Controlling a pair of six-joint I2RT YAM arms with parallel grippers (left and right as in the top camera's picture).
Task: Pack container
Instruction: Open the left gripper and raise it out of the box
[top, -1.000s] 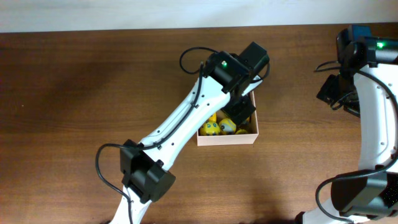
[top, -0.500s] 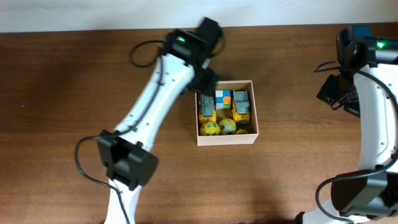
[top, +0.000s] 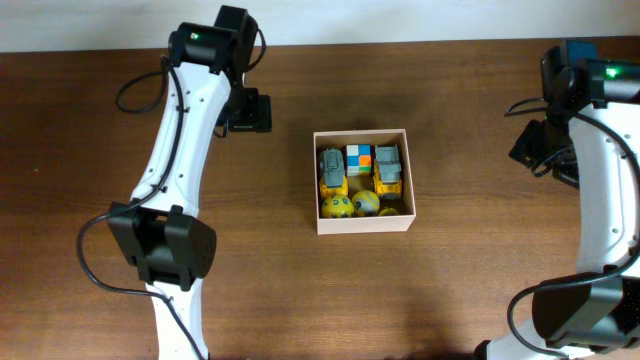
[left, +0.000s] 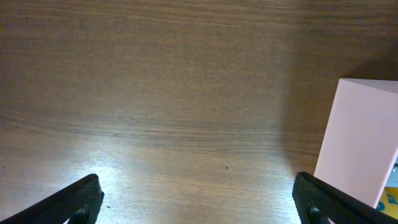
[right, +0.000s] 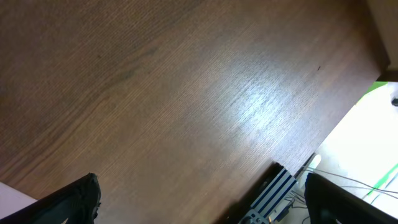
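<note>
The container (top: 365, 223), a shallow square box with white walls, sits mid-table in the overhead view. Inside it lie two grey-and-yellow toy trucks (top: 333, 168) (top: 389, 166), a multicoloured cube (top: 359, 158) and two yellow balls (top: 338, 206) (top: 366, 202). My left gripper (top: 255, 112) hovers over bare wood left of the box, open and empty. In its wrist view the left gripper (left: 200, 210) has the box's white wall (left: 360, 143) at the right edge. My right gripper (top: 532, 146) hangs far right, also open and empty (right: 205, 208).
The table is dark brown wood (top: 100, 180). Its right edge (right: 348, 106) shows in the right wrist view, with a blue-striped object (right: 273, 193) and cables below it. The left arm's white links (top: 180, 150) stretch from the front edge to the back left.
The left arm has swung from above the container to the back left, uncovering the toys inside. Its jaws stayed open. The right arm has not moved.
</note>
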